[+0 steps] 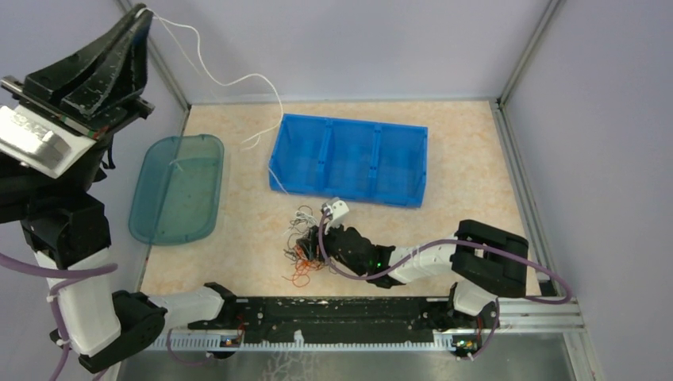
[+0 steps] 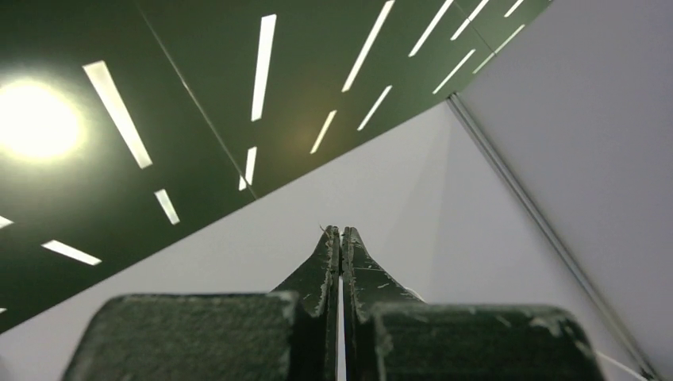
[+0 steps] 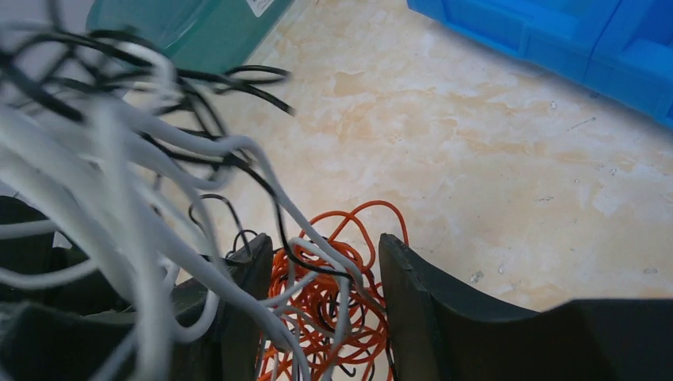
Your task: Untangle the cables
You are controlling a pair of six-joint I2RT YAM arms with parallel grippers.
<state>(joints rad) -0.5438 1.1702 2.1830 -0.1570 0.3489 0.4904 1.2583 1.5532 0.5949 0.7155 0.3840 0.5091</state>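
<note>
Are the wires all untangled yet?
Not yet. Done: one white cable is pulled out long, pinched in the shut left fingers held high. In hand: the open right fingers straddle orange strands. Left: most cables sit in one knotted pile.

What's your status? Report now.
Left gripper shut on white cable, held high. Right gripper open, astride cable tangle. White cable trails past blue bin.

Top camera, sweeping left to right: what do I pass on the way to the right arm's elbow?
left gripper, raised, pinching a white cable → teal tray → tangle of cables → right arm's black elbow. The blue bin is left out; it spans behind the tangle.
</note>
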